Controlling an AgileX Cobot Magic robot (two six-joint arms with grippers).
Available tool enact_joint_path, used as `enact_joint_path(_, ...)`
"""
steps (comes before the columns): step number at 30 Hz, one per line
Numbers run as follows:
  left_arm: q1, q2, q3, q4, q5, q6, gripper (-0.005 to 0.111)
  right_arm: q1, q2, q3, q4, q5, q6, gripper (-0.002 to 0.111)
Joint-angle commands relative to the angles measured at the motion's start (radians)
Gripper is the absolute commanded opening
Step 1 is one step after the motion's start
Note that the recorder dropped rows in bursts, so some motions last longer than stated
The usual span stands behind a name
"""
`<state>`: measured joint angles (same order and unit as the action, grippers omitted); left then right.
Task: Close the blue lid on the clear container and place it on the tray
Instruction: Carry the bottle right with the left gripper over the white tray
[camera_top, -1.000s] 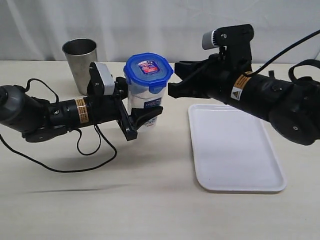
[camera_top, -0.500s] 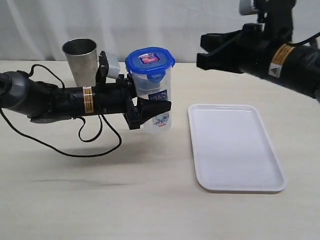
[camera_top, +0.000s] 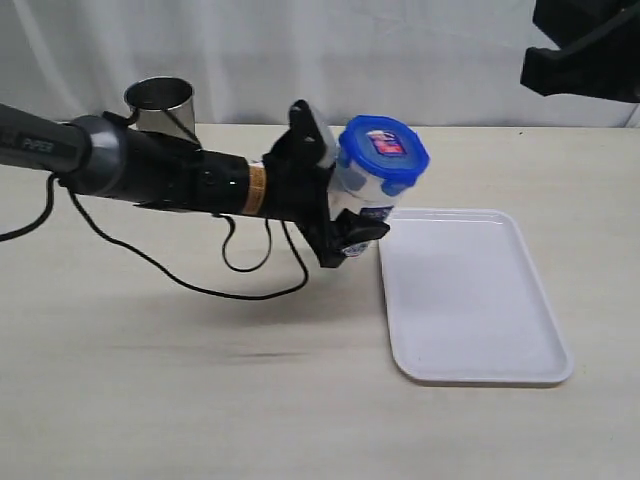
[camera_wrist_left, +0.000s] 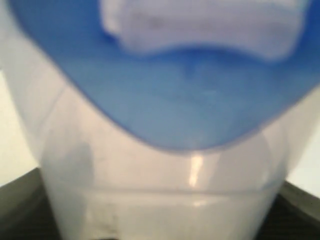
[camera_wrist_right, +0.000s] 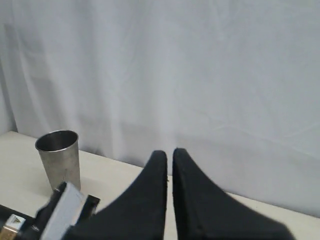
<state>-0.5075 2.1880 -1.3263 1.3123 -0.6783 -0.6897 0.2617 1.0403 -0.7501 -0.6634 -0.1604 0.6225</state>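
The clear container (camera_top: 360, 205) has the blue lid (camera_top: 383, 152) seated on top. My left gripper (camera_top: 352, 212) is shut on the container's body and holds it tilted in the air, just left of the far left corner of the white tray (camera_top: 470, 300). In the left wrist view the container (camera_wrist_left: 165, 200) and lid (camera_wrist_left: 190, 100) fill the picture, with dark fingers (camera_wrist_left: 15, 205) at its sides. My right gripper (camera_wrist_right: 169, 152) is shut and empty. It is raised high at the right (camera_top: 575, 50), well clear of the container.
A grey steel tumbler (camera_top: 160, 100) stands at the back left behind the left arm, and it also shows in the right wrist view (camera_wrist_right: 58, 157). A black cable (camera_top: 250, 285) loops on the table under the left arm. A white curtain hangs behind.
The left arm has carried the lidded container to the right, up to the tray's left edge, tilting it. The right arm has lifted up and away to the right.
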Motion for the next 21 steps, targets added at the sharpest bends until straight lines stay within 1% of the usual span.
enact_joint_path(1,-0.113,-0.011,-0.079,-0.014,0.255,0.153,0.000,-0.005,-0.105,0.054,-0.006,-0.053,-0.022,0.005)
enact_joint_path(2,-0.143,-0.011,-0.097,-0.014,0.314,0.195,0.000,-0.005,-0.126,0.065,-0.006,-0.064,-0.033,0.005)
enact_joint_path(7,-0.242,-0.002,-0.192,-0.014,0.494,0.391,0.000,-0.005,-0.189,0.082,-0.006,-0.077,-0.043,0.005)
enact_joint_path(11,-0.320,0.036,-0.273,-0.012,0.723,0.648,0.000,-0.005,-0.192,0.082,-0.006,-0.075,-0.043,0.005)
enact_joint_path(14,-0.355,0.057,-0.307,-0.012,0.846,0.812,0.000,-0.005,-0.192,0.082,-0.006,-0.075,-0.039,0.005)
enact_joint_path(17,-0.375,0.073,-0.318,0.025,0.917,0.950,0.000,-0.005,-0.192,0.082,-0.006,-0.075,-0.039,0.005)
enact_joint_path(21,-0.387,0.077,-0.318,0.161,1.045,0.977,0.000,-0.005,-0.192,0.082,-0.006,-0.075,-0.039,0.005)
